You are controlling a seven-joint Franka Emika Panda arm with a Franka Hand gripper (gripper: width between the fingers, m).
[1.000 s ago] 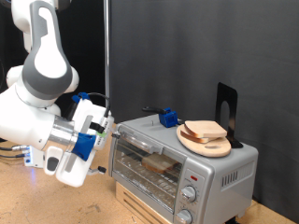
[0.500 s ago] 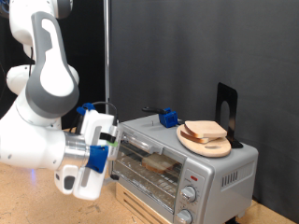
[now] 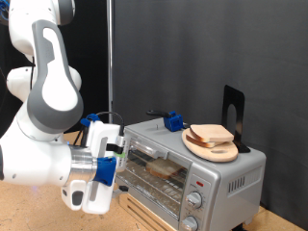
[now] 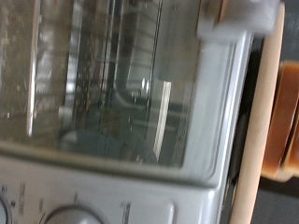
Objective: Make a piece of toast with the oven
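The silver toaster oven [image 3: 207, 171] stands at the exterior view's right on a wooden base. A slice of toast [image 3: 166, 166] lies on the rack inside, seen through the glass door [image 3: 154, 166], which stands upright against the oven front. My gripper [image 3: 119, 154] is at the door's edge on the exterior view's left, touching or nearly touching it, and its fingertips are hard to make out. The wrist view is filled by the glass door [image 4: 112, 93] at close range, with two knobs [image 4: 73, 216] at the frame's edge. No fingers show clearly there.
A wooden plate with two stacked bread slices [image 3: 212, 136] sits on the oven's top, beside a blue object [image 3: 173, 121] and a black bracket [image 3: 234, 114]. A dark curtain hangs behind. The wooden tabletop [image 3: 38, 207] lies below my arm. A tan wooden edge [image 4: 269, 112] shows in the wrist view.
My arm has swung down and towards the exterior view's right, bringing the gripper from beside the oven up against its front door.
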